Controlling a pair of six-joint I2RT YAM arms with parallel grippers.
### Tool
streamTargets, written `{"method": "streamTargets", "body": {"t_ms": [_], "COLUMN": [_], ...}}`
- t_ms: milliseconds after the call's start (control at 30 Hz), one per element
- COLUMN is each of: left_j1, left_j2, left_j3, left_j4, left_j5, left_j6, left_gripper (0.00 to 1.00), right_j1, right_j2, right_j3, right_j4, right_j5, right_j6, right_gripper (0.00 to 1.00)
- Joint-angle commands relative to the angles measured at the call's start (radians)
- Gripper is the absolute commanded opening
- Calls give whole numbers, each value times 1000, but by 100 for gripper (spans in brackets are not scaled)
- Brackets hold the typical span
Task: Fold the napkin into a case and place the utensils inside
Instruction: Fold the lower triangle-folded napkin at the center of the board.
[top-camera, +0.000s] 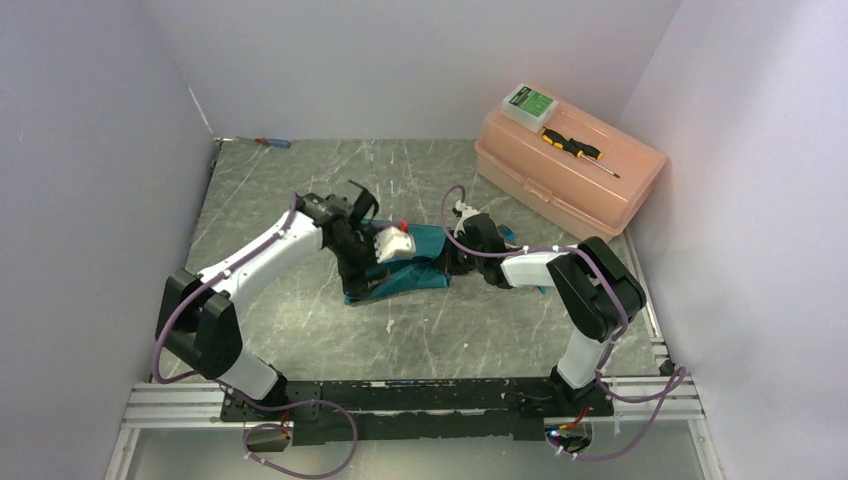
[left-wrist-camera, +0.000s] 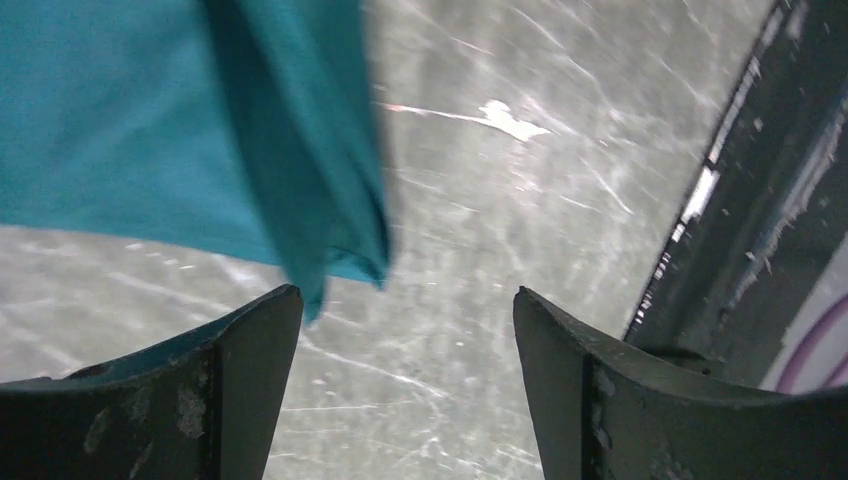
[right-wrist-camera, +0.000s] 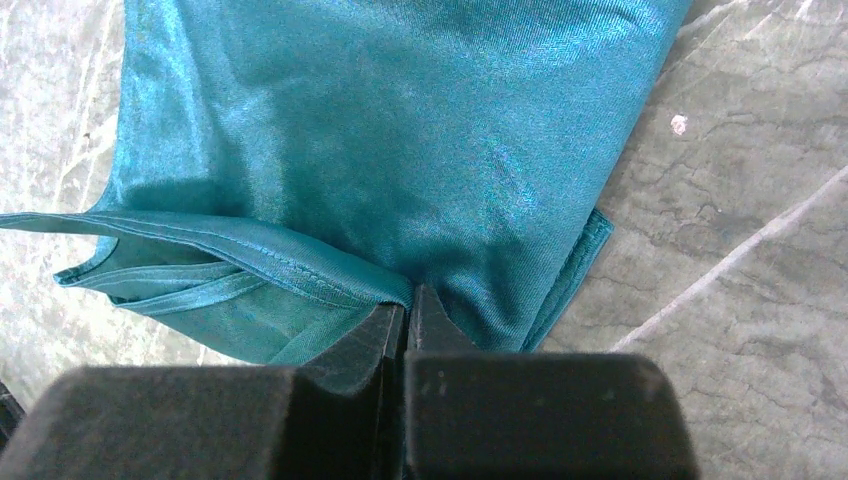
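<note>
Grey marbled table (top-camera: 300, 320) carries a teal napkin (top-camera: 420, 280) at centre, a peach box (top-camera: 560, 175) far right, a screwdriver (top-camera: 272, 142) far left.

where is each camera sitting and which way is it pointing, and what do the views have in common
Top external: above and behind the bases, looking down on the table, the left arm, the right arm and the napkin between them.
Left wrist: on the left arm, looking past the open left pincer at the napkin's edge and bare table.
Right wrist: on the right arm, looking along the right pincer, shut on a napkin fold.
Shared: all three show the napkin.
</note>
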Motion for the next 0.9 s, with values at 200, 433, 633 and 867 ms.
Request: {"method": "streamTargets", "body": {"t_ms": [200,433,633,867], "left_j1": [-87,-97,-100,-122], "left_j2": [88,150,210,200], "left_j3": [-141,-139,-109,-149], "left_j4": [127,182,173,214], "left_j5": [-212,-229,-226,-270], "left_j6": [-70,-110,-127,-123], "left_gripper": [79,77,67,62], "right_j1": [2,2,2,2], "right_j2": [-10,-29,-25,-25], "right_j3": [-22,-18,-13,-14], "right_j4": [-82,-90,-93,-94], "right_j5": [27,26,24,24], "right_j6": [10,5,5,8], "right_gripper": [0,0,0,0]}}
